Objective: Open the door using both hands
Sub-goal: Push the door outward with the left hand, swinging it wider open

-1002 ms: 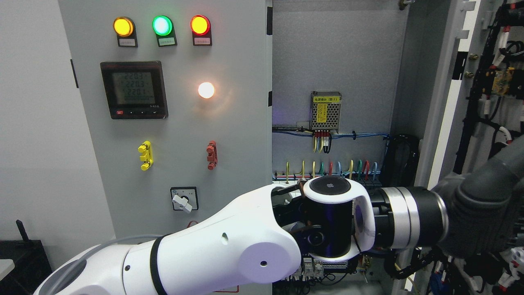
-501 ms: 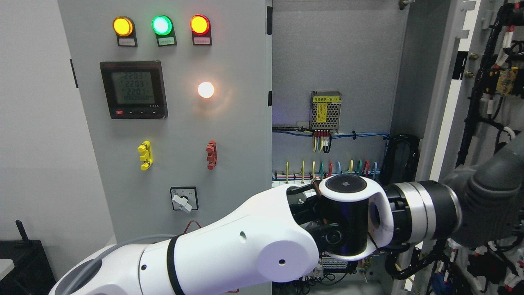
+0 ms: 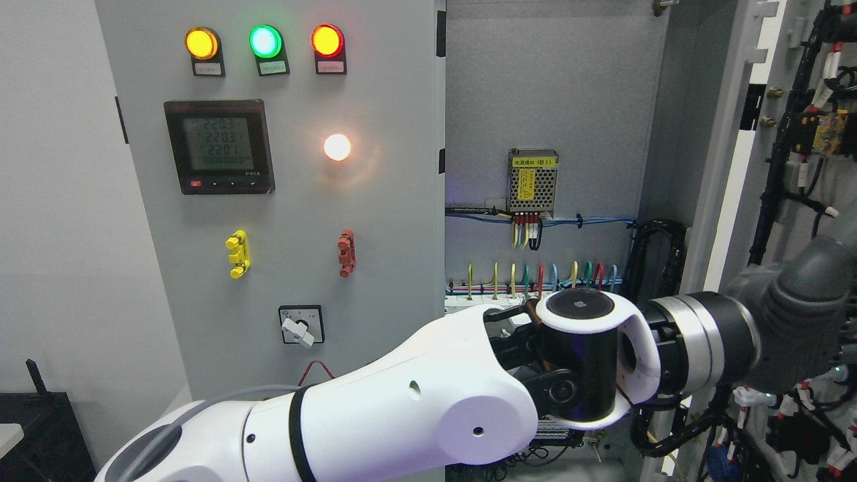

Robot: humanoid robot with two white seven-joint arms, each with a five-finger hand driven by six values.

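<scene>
1. The left arm [image 3: 402, 408] comes in from the bottom left and reaches far across to the right.
2. It goes that way because the door [image 3: 730, 174] it is working on is on the right side. The door is swung out, so we see its thin edge and the wires on its back.
3. The left hand [image 3: 797, 314] is the dark gray part past the shiny wrist ring. It sits against the door, low down.
4. I think it is pushing the door wider, but that is my guess.
5. I cannot tell if its fingers are spread or curled. They are hidden behind the wrist and run off the picture's right edge.
6. No right arm shows anywhere.
7. The other door [image 3: 288, 187] on the left looks shut flat. It has four lamps [image 3: 265, 41], a meter [image 3: 219, 146] and a switch [image 3: 301, 325] on it.
8. Inside the open cabinet [image 3: 549, 87] there is a small box [image 3: 533, 180] with a yellow label, and colored wires [image 3: 535, 274] below it.
9. The big white arm hides the bottom of the cabinet.
10. The label words are too small to read.
</scene>
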